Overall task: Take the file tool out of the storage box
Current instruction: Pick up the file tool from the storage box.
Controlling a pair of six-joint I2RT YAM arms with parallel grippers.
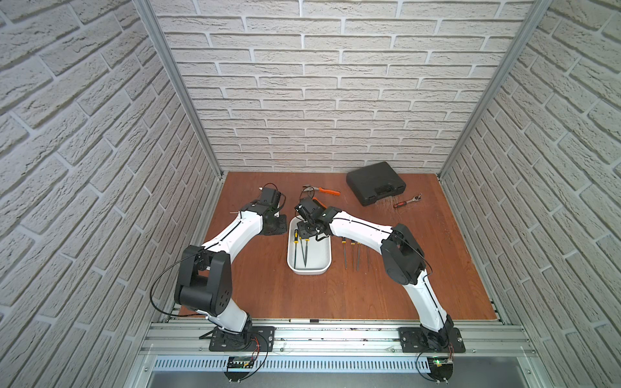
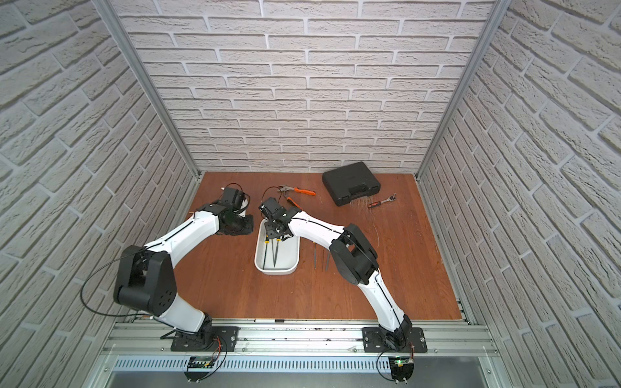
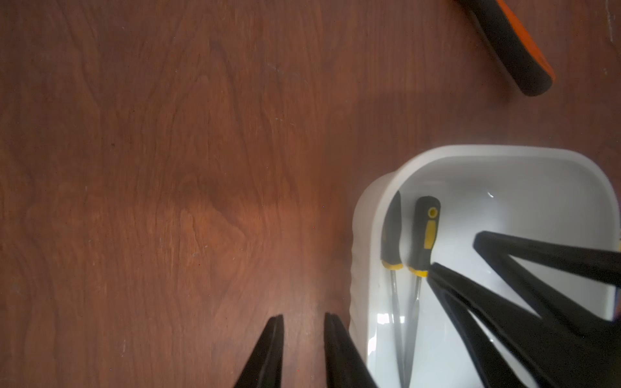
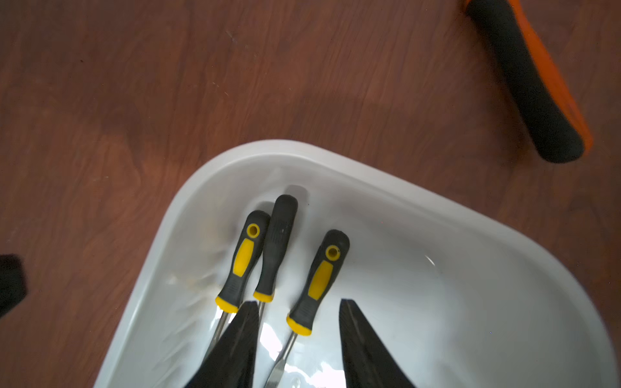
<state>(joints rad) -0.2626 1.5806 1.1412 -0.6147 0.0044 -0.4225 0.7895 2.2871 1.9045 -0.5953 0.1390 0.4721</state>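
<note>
The right gripper (image 4: 298, 302) hangs low over the far end of the storage box (image 4: 285, 147), its jaws apart and straddling the yellow-and-black handle of one file (image 4: 324, 275) without pressing on it. That file lies flat on the box floor, handle far and blade near. The main risk is the crowding. Two more files (image 4: 245, 258) lie just to its left, and one finger (image 4: 242, 332) already overlaps the collar of the nearer one, so closing here could pinch or drag a second tool. The handle is also rounded and the plastic floor glossy, so an off-centre squeeze may roll the file out of the grip. A catch on the low wall could shove the light box along the table. The left gripper (image 3: 304, 317) sits just left of the box with its fingers a little apart and empty, so it does not brace the box. The table (image 1: 268, 289) is smooth reddish wood. More files (image 1: 353, 255) lie on it right of the box, with orange pliers (image 1: 327, 191), a black tool case (image 1: 374, 183) and a ratchet (image 1: 408, 200) farther back. White brick-pattern walls (image 1: 319, 84) enclose the space on three sides.
</note>
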